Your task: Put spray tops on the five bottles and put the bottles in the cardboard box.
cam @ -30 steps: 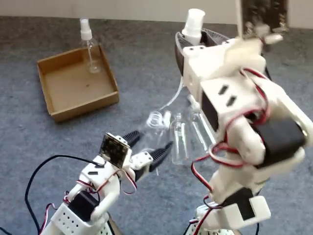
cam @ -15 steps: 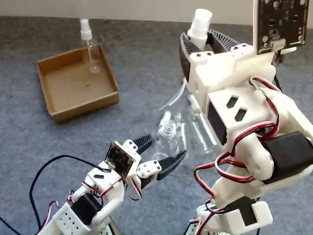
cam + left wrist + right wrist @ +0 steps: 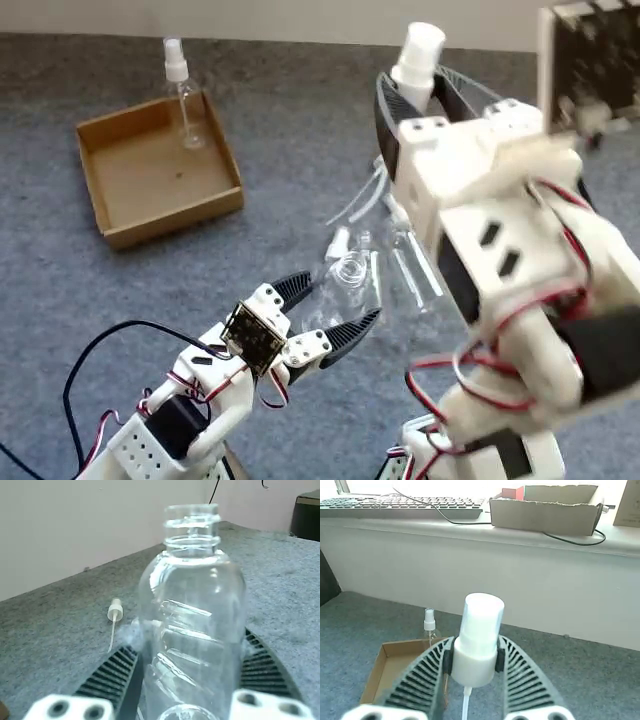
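Note:
My left gripper (image 3: 340,298) is shut on a clear bottle (image 3: 348,283) with an open threaded neck, held low over the carpet in front of the arms. In the left wrist view that bottle (image 3: 192,610) stands upright between the black fingers (image 3: 111,676). My right gripper (image 3: 418,78) hangs higher and farther back, shut on a white spray top (image 3: 418,48). The right wrist view has this spray top (image 3: 477,637) gripped at its collar with its dip tube hanging down. The cardboard box (image 3: 110,195) lies at the far left, with one capped bottle (image 3: 183,100) standing in its back corner.
Other clear bottles (image 3: 412,268) lie on the grey carpet between the arms, beside loose spray tops (image 3: 338,240) with thin tubes. Another loose spray top (image 3: 115,613) lies beyond the held bottle. A black cable (image 3: 75,365) loops by the left arm's base.
My left gripper has stayed closed on the bottle and raised it slightly, moving a little right. The right arm has shifted right with its spray top.

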Available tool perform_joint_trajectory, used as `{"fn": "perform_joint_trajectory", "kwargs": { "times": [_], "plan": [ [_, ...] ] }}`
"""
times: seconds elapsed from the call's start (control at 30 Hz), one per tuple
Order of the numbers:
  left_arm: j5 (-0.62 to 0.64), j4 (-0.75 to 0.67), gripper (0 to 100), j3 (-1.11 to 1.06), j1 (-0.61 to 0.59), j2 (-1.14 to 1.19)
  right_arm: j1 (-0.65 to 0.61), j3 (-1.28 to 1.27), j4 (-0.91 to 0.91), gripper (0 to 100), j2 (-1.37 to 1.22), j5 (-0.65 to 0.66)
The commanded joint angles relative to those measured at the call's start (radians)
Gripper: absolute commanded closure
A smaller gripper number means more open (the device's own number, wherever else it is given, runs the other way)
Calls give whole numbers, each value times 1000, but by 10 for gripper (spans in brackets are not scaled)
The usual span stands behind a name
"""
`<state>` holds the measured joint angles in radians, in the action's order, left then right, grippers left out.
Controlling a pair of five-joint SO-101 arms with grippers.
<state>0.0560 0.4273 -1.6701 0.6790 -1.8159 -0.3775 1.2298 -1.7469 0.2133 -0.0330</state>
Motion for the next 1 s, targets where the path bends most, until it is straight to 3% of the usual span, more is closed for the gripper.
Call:
{"fn": "perform_joint_trajectory", "kwargs": {
  "times": [0.0,0.2,0.43,0.77,0.97],
  "plan": [
    [-6,-31,819,-24,16,-12,10,-200,-19,991,159,-2],
    [-6,-31,819,-24,18,-12,8,-443,-2,991,275,-2],
    [-6,-28,819,-24,18,-12,8,-568,142,991,341,-2],
    [-6,-25,819,-24,18,-12,8,-596,259,991,383,-2],
    [-6,-29,819,-24,18,-12,8,-608,237,991,380,-8]
  ]
}}
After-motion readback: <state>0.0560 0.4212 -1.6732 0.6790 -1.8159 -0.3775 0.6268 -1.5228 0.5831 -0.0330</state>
